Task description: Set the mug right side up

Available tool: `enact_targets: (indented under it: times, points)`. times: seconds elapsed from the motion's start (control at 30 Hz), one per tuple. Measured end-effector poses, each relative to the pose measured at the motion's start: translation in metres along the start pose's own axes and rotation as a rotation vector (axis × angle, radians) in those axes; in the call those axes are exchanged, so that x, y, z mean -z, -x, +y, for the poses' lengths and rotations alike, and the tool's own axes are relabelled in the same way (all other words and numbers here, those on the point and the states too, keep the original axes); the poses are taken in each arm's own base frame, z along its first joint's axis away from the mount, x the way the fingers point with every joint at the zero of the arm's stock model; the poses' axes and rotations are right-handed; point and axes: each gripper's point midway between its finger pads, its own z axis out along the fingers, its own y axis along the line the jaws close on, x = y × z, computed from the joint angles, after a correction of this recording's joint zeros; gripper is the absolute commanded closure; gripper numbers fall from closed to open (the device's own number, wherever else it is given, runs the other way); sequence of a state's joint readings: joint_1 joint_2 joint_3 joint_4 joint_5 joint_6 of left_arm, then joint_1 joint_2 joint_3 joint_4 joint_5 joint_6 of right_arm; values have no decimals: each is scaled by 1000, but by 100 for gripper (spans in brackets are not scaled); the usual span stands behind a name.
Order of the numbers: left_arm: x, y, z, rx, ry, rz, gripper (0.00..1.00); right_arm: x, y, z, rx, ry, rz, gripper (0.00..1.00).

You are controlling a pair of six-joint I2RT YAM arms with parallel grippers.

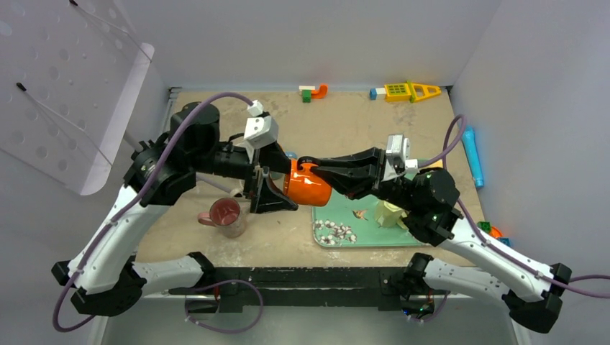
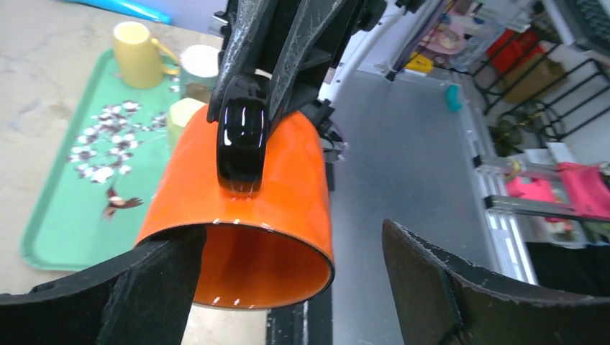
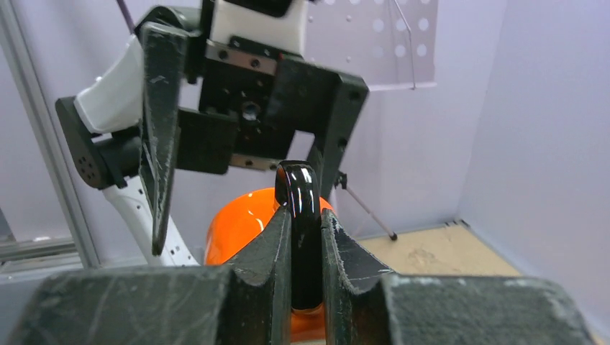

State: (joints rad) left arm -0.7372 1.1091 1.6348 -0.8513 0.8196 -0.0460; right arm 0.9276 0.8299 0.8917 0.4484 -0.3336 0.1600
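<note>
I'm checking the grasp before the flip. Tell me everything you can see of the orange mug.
The orange mug is glossy and ceramic-looking, orange inside too, with a shiny black handle. It hangs on its side in the air above the table, by the green tray's left edge. The right gripper has its fingers shut on the handle. The mug's open mouth faces the left gripper, which is open: one finger overlaps the rim and the other is apart. Contact there is unclear.

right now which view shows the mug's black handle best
Left wrist: the handle faces the camera broadside. Right wrist shows it edge-on, clamped by the right gripper; top external shows only a sliver.
</note>
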Motion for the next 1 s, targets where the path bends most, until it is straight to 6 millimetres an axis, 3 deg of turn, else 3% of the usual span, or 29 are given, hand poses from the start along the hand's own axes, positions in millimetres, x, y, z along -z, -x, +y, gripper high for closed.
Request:
enact_targets:
  times: [0.03, 0.13, 0.23, 0.3, 0.33, 0.4, 0.43, 0.5, 0.57, 0.67, 0.73, 0.8, 0.87, 1.0]
  points:
    - [-3, 0, 0, 18, -18, 3, 16, -2, -1, 2, -8, 9, -8, 100]
    - [-10, 0, -3, 79, -66, 10, 48, -5, 2, 4, -6, 15, -43, 100]
    - [-11, 4, -6, 98, -84, -3, 98, -8, 3, 6, -10, 27, -66, 100]
    - [-9, 4, -9, 141, -84, 1, 100, -9, 4, 6, 4, 29, -73, 99]
    - [-8, 4, -4, 155, -55, -3, 100, -8, 5, 6, 15, 27, -71, 86]
    - [-7, 3, 1, 166, -21, -4, 100, -7, 1, -1, 15, -13, -48, 50]
    - [-7, 2, 6, 161, 5, 0, 100, -6, -1, -6, 0, -52, -26, 39]
    - [-8, -6, 26, 113, 108, 25, 100, -4, -3, -32, -40, -216, 24, 27]
    - [-10, -13, 51, 63, 208, 60, 100, 8, -14, -61, -71, -401, 106, 23]
    - [-16, -40, 91, 0, 352, 201, 100, 49, -27, -124, -98, -741, 220, 21]
    - [-27, -73, 102, -24, 364, 354, 100, 100, -31, -176, -88, -1001, 255, 21]
    - [-40, -106, 105, -48, 340, 510, 100, 154, -39, -210, -89, -1206, 269, 21]
    - [-50, -137, 108, -82, 316, 661, 100, 202, -56, -227, -107, -1363, 307, 21]
    - [-55, -187, 113, -158, 281, 886, 100, 258, -86, -240, -144, -1541, 378, 23]
